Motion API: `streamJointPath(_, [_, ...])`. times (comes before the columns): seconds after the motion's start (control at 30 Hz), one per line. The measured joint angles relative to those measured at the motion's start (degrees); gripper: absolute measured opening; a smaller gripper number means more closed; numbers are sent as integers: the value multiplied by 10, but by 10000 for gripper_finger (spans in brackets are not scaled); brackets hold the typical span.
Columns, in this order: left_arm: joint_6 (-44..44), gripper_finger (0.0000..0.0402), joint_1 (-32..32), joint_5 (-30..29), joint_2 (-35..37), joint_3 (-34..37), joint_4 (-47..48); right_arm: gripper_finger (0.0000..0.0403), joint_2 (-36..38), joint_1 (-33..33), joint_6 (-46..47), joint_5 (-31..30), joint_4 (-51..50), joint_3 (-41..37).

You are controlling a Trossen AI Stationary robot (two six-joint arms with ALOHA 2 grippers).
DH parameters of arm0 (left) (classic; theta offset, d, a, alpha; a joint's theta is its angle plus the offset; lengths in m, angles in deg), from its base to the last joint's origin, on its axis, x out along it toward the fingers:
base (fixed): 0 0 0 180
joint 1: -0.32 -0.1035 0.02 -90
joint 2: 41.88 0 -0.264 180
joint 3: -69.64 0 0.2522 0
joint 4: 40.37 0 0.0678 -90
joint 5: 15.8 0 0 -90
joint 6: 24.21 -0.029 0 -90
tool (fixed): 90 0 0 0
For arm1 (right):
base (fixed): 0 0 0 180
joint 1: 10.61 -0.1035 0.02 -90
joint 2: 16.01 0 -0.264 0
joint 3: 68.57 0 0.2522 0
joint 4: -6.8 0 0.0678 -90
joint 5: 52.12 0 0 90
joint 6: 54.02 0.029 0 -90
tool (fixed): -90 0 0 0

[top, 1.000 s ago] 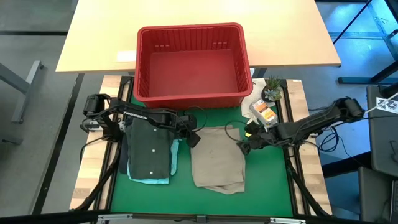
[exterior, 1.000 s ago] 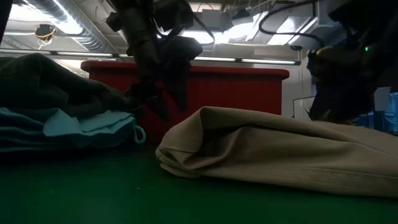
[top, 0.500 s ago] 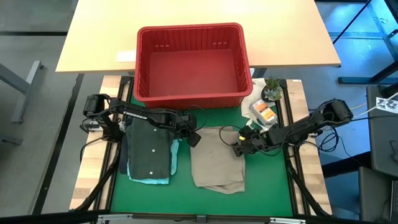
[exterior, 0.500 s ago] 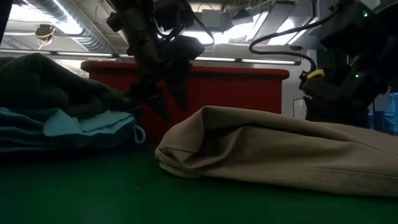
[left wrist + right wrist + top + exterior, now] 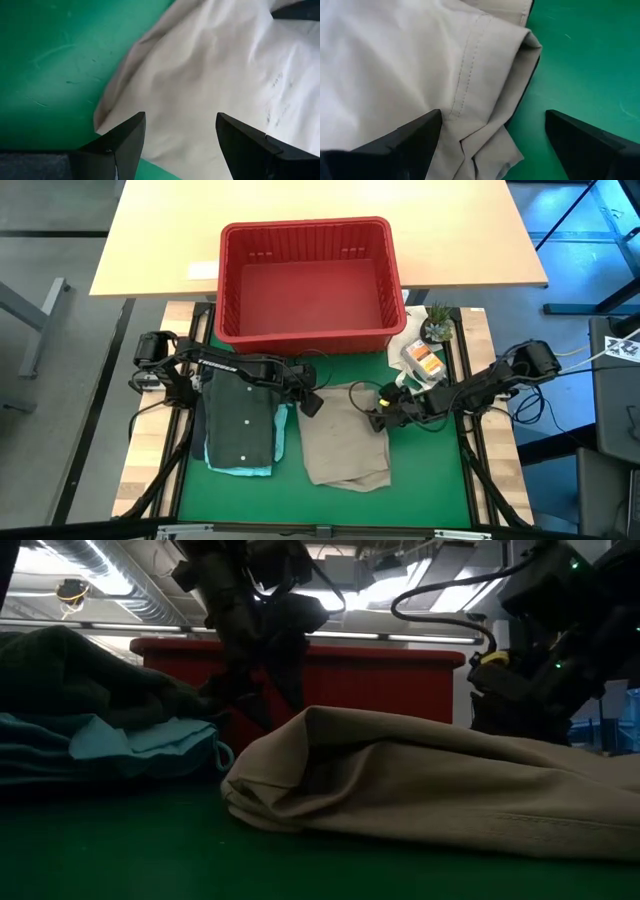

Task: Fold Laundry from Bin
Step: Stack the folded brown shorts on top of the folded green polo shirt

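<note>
The beige garment (image 5: 345,438) lies folded on the green mat, seen close up in the low view (image 5: 420,790). My left gripper (image 5: 310,402) stands open over its far left edge (image 5: 180,116); I cannot tell whether it touches the cloth. My right gripper (image 5: 378,418) is open and low at the garment's right edge (image 5: 492,115). To the left, a dark olive garment (image 5: 240,420) rests on a teal one (image 5: 245,470). The red bin (image 5: 310,280) stands beyond the mat's far edge. My right gripper comes slanting down from the table's right, its open fingers astride the beige garment's stitched, folded right edge (image 5: 462,95). One finger (image 5: 415,135) lies on the cloth and the other (image 5: 580,140) over the bare mat. The garment lies flat on the mat.
A small potted plant (image 5: 437,326) and an orange-labelled packet (image 5: 424,360) sit on white cloth at the mat's far right corner. A light wooden table (image 5: 160,230) carries the bin. Bare green mat (image 5: 430,480) shows near and right of the beige garment.
My right gripper has gone down and toward the table's left, onto the beige garment's right edge, staying open. The beige garment has slid a little leftward on the mat, its left fold now closer to the teal and olive stack.
</note>
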Motion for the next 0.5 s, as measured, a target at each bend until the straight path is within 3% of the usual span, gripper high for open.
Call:
streamJointPath(0.13, [-22, 235, -5, 27, 1, 0, 0, 356, 5, 0, -27, 6, 3, 0])
streamJointPath(0.33, [-32, 235, -3, 115, 4, 0, -3, 356, 4, 0, -66, 20, 3, 8])
streamJointPath(0.5, [-4, 235, 35, 119, 4, 0, 5, 356, 4, 0, -86, 21, 6, 9])
